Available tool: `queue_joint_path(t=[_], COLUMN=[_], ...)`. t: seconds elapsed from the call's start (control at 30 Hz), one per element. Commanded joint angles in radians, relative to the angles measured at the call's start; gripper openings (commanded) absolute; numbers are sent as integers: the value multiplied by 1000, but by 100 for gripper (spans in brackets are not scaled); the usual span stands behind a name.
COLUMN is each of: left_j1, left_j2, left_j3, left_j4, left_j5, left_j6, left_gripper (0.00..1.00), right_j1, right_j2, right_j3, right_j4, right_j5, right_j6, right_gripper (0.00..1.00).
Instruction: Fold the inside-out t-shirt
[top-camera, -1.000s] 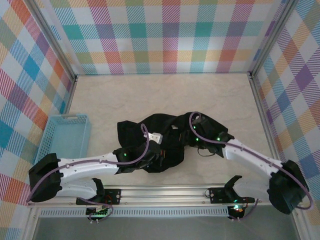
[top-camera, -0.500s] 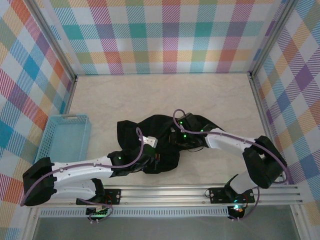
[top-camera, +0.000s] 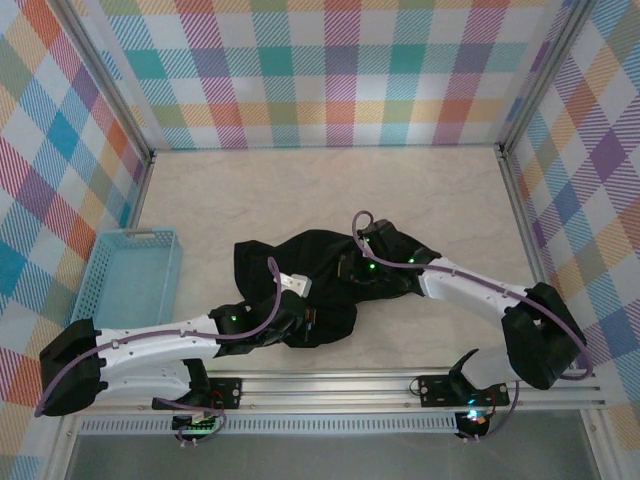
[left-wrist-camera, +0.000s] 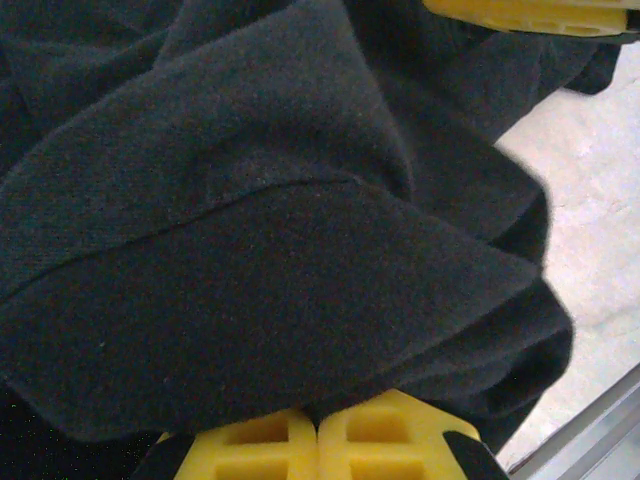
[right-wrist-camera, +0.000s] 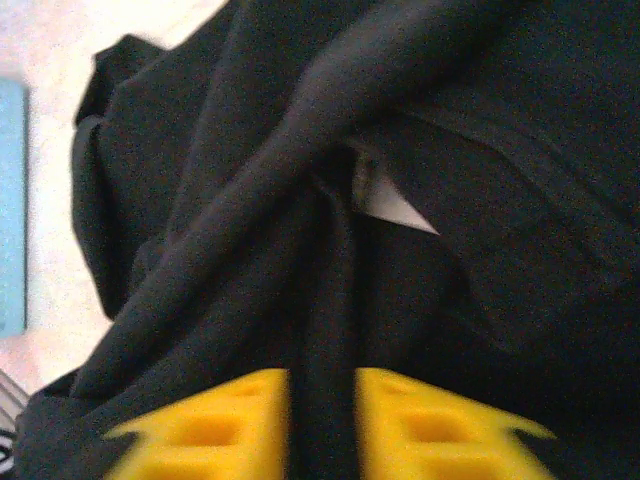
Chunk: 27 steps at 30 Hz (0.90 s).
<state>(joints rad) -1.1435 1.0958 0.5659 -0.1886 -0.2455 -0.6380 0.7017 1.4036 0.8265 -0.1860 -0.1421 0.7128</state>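
Swinging toward the blue basket (top-camera: 140, 234), the right gripper (top-camera: 352, 270) has crossed to the middle of the inside-out t-shirt (top-camera: 268, 262), which lies crumpled just right of the basket. Its fingers stand apart over a twisted ridge of cloth, probably to lift and spread it. The left gripper (left-wrist-camera: 318, 432), pressed together under a fold on the basket-side half, seems to anchor that edge; whether cloth is caught cannot be told.

L arm (top-camera: 150, 348), R arm (top-camera: 470, 290) stretched fwd — L end effector (left-wrist-camera: 316, 415) clamped, R end effector (right-wrist-camera: 322, 385) partly open over the inside-out t-shirt (top-camera: 262, 265).
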Motion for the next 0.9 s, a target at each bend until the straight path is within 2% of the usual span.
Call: queue_joint_path(t=[0.0,0.1,0.23,0.27,0.33,0.4,0.47,0.6,0.77,0.87], left_j1=[-4,-4,-4,-4,-4,-4,-4,-3,3,6], left_j2=[-3,6,-10,-16,-28,-46,-70,-133,-184,-184], left_j3=[-6,0,-9,-11,-12,-17,-21,-14,-12,-15], left_j4=[13,13,17,16,3,-12,-25,-74,-127,-124], left_j5=[11,18,16,15,4,-7,-18,-52,-77,-71], left_j6=[23,31,31,29,26,22,21,28,35,40], left_gripper=[4,4,3,3,1,0,0,0,0,0], right_j1=[11,24,47,48,48,48,46,5,-53,-52], right_j2=[38,101,181,191,184,160,143,120,70,34], right_j3=[-25,-3,66,78,77,83,97,98,61,53], right_j4=[69,80,-7,-26,-40,-91,-156,-237,-247,-228], right_j5=[-72,-97,-42,-23,16,112,225,383,432,402], right_j6=[31,35,17,12,9,0,-17,-26,-35,-56], right_gripper=[45,51,51,48,30,11,0,0,0,0])
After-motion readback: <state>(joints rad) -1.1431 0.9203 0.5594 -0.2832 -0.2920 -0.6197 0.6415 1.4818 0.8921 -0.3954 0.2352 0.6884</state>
